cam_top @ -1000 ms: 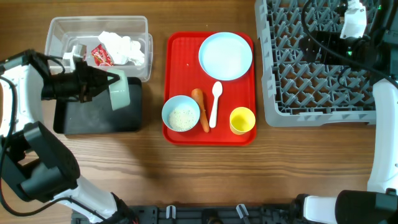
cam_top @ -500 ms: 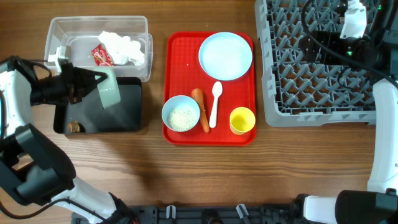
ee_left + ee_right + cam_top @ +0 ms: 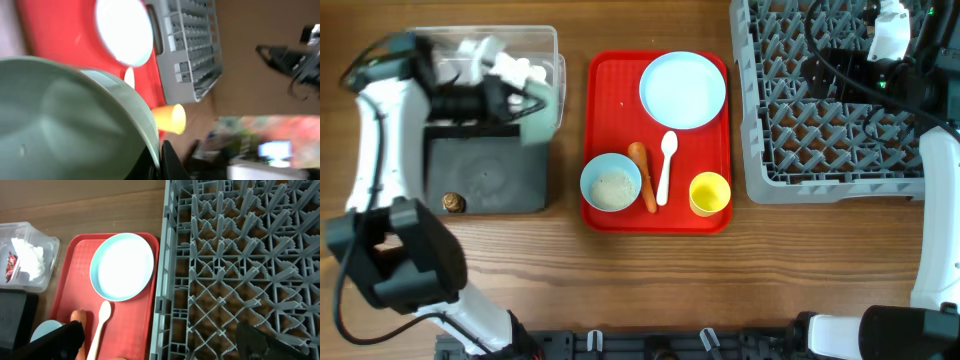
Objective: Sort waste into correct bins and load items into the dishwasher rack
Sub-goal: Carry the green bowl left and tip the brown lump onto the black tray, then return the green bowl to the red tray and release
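Note:
My left gripper [image 3: 510, 103] is shut on the rim of a pale blue-green bowl [image 3: 541, 110], held tilted at the right end of the clear tub [image 3: 420, 45]; the bowl fills the lower left of the left wrist view [image 3: 65, 115]. White tissue [image 3: 515, 66] lies in the tub. A brown lump [image 3: 450, 203] sits in the black tray [image 3: 490, 175]. The red tray [image 3: 605, 75] carries the blue plate [image 3: 682, 90], a bowl of rice [image 3: 611, 184], the carrot [image 3: 642, 176], the spoon [image 3: 666, 166] and the yellow cup [image 3: 709, 193]. My right gripper [image 3: 160, 347] is open and empty above the grey rack [image 3: 840, 120].
The right wrist view shows the rack's left edge [image 3: 172, 280] close against the red tray [image 3: 75, 265], with the tissue [image 3: 27, 255] and red wrapper [image 3: 10, 262] in the tub at the left. Bare wood lies in front of both trays.
My left arm has swung up and to the right from over the black tray, carrying the bowl to the tub's right end. The brown lump now lies in the black tray.

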